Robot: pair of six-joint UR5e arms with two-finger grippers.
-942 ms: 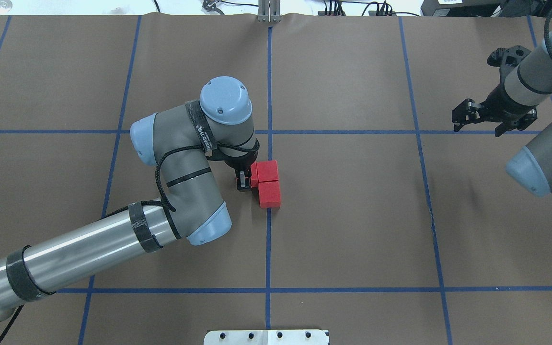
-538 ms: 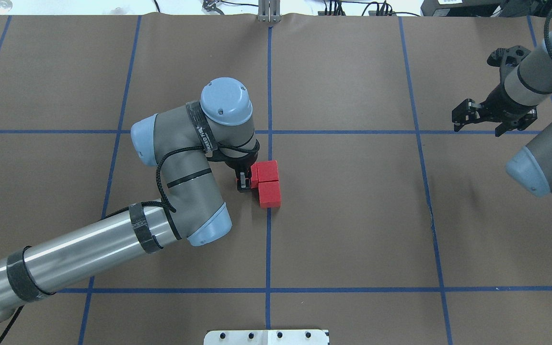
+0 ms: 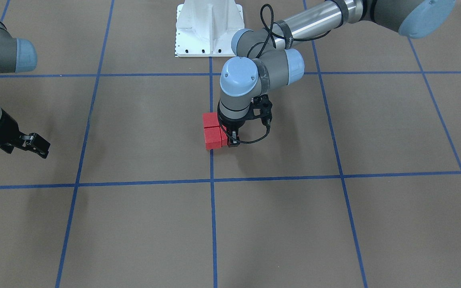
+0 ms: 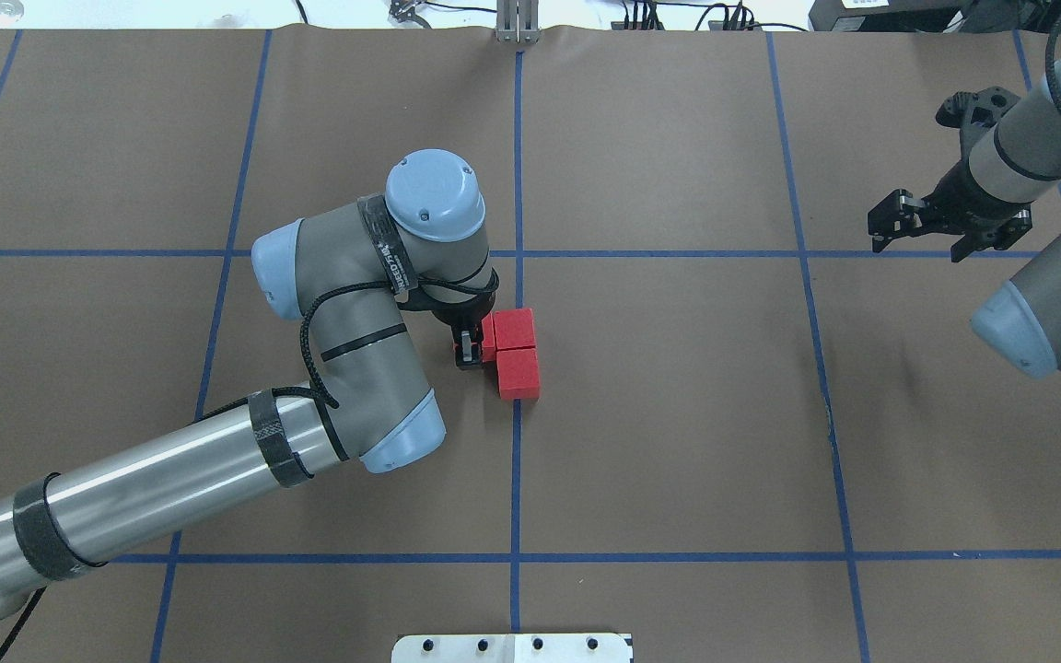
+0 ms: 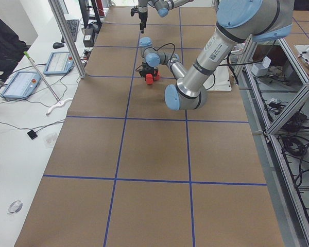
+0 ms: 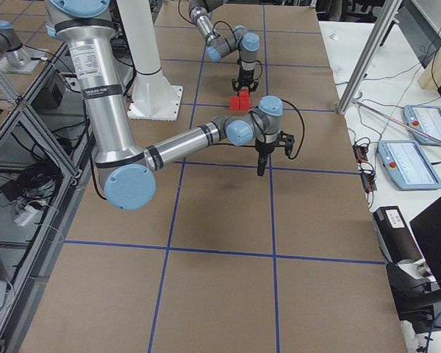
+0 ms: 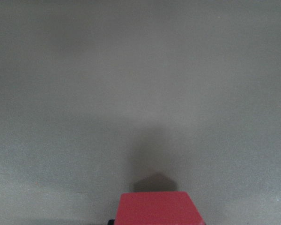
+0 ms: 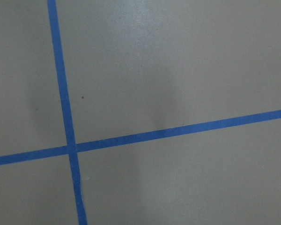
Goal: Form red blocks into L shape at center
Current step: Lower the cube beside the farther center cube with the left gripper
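Note:
Three red blocks sit at the center of the brown gridded surface (image 4: 678, 396). Two lie touching in a row on the blue centre line (image 4: 514, 327) (image 4: 518, 374). The third (image 4: 488, 337) sits against the left side of the far one and is mostly hidden under my left wrist. My left gripper (image 4: 471, 343) is down at the surface, shut on this third block (image 3: 224, 138). That block fills the bottom centre of the left wrist view (image 7: 157, 210). My right gripper (image 4: 917, 247) hangs open and empty at the far right, over a tape crossing (image 8: 71, 149).
The white robot base (image 3: 208, 28) stands at the near table edge behind the blocks. My left forearm (image 4: 171, 479) lies across the near-left squares. Desks with tablets and cables (image 5: 26, 82) lie beyond the table's far edge.

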